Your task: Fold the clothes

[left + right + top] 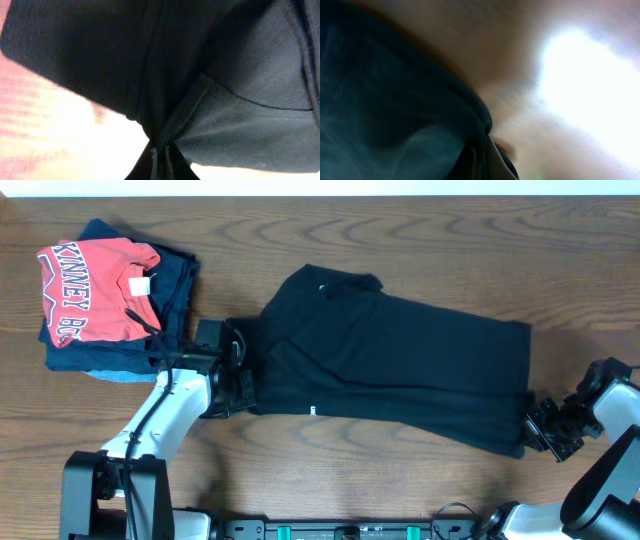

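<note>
Pinching the clothes point(400, 360) at opposite ends, left claw point(240, 377) and right claw point(537, 427) both clamped tight on fabric.

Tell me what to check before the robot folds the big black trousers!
1. Left gripper pinching the large plain black soft garment at its left end: ok.
2. Right gripper pinching its right corner: ok, though the view is blurry.
3. Garment spread on the brown wooden table: ok, a few wrinkles.
4. Folded pile topped by the red T-shirt with white lettering lying apart from the garment: ok.
</note>
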